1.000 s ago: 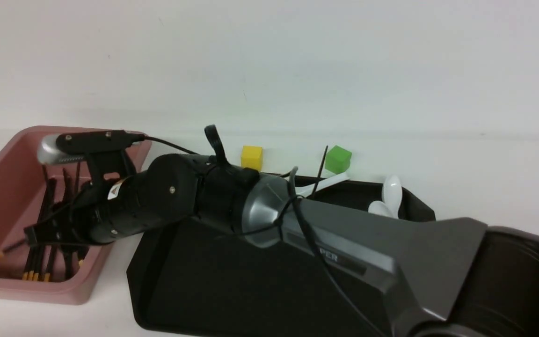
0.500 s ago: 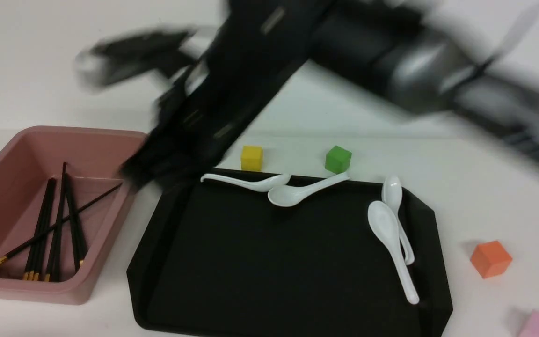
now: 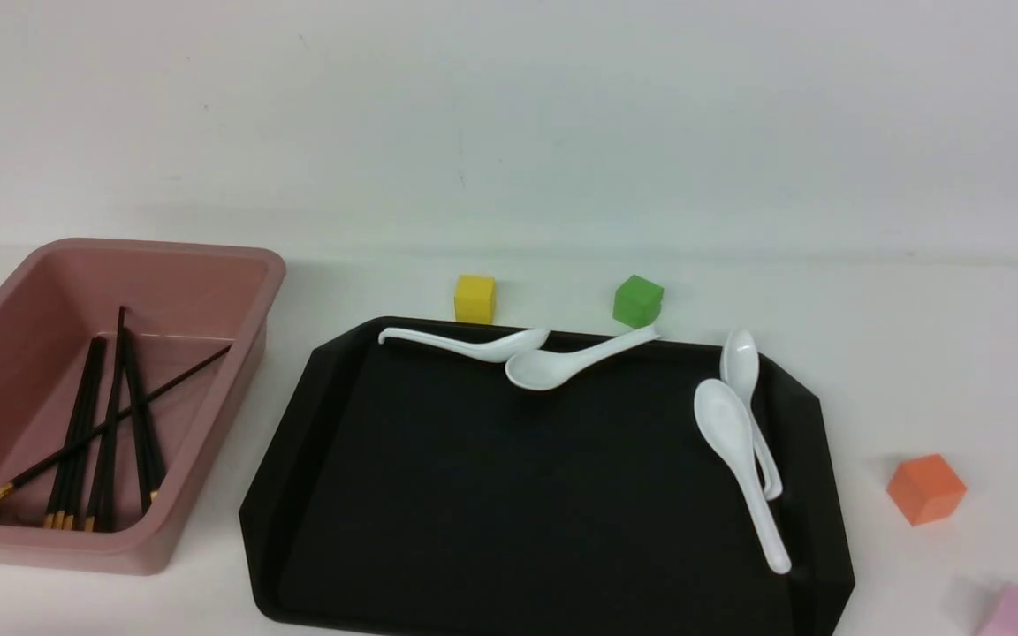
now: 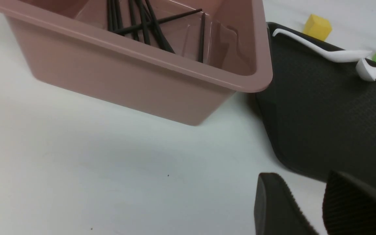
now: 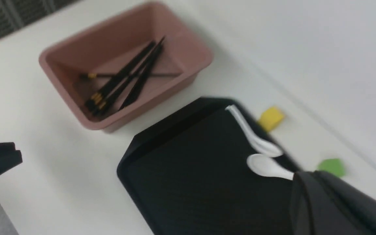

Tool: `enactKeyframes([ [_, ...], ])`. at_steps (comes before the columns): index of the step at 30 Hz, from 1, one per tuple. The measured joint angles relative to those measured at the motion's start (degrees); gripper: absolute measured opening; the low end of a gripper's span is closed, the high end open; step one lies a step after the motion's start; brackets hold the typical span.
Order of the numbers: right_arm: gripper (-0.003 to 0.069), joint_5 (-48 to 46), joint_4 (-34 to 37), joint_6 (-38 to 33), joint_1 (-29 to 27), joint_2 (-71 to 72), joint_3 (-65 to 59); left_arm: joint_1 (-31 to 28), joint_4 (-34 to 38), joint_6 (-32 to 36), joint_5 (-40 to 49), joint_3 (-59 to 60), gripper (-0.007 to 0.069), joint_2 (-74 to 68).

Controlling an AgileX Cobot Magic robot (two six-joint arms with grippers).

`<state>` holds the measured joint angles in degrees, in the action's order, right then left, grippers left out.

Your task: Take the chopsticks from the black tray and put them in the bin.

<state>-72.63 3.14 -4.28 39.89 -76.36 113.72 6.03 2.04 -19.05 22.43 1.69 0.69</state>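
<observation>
The chopsticks (image 3: 94, 433) lie in the pink bin (image 3: 235, 265) at the left, several side by side and one across them at a slant. The black tray (image 3: 509, 495) in the middle holds only white spoons. Neither arm shows in the front view. In the left wrist view my left gripper (image 4: 302, 186) stands open over bare table, by the near corners of the bin (image 4: 135, 78) and the tray (image 4: 321, 114), with nothing between its fingers. High above the tray (image 5: 201, 173), my right gripper (image 5: 306, 173) is shut and empty, and the chopsticks (image 5: 126, 75) lie in the bin (image 5: 142, 111) below.
Several white spoons lie on the tray, two along its far rim (image 3: 474, 343) and two by its right rim (image 3: 739, 459). A yellow cube (image 3: 475, 298) and a green cube (image 3: 638, 300) sit behind the tray. Right of it are an orange cube (image 3: 926, 488) and a pink cube (image 3: 1017, 614).
My right arm, reaching low into the bin a second ago, swung up and out of the front view, and its gripper shut. A slanted chopstick now lies across the others in the bin.
</observation>
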Motion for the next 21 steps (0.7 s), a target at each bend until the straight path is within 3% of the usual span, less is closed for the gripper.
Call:
enactKeyframes([
  [12,-0.0003,2.37,-2.37,0.27,0.0,34.7,-33.06,0.0,0.0,0.0,0.0,0.0,0.0238,0.0],
  [15,0.0,14.41,-1.87,0.36,0.0,45.78,-50.38,0.0,0.0,0.0,0.0,0.0,0.0238,0.0],
  [21,0.0001,33.27,-0.63,0.42,0.0,54.7,-73.57,0.0,0.0,0.0,0.0,0.0,0.0238,0.0],
])
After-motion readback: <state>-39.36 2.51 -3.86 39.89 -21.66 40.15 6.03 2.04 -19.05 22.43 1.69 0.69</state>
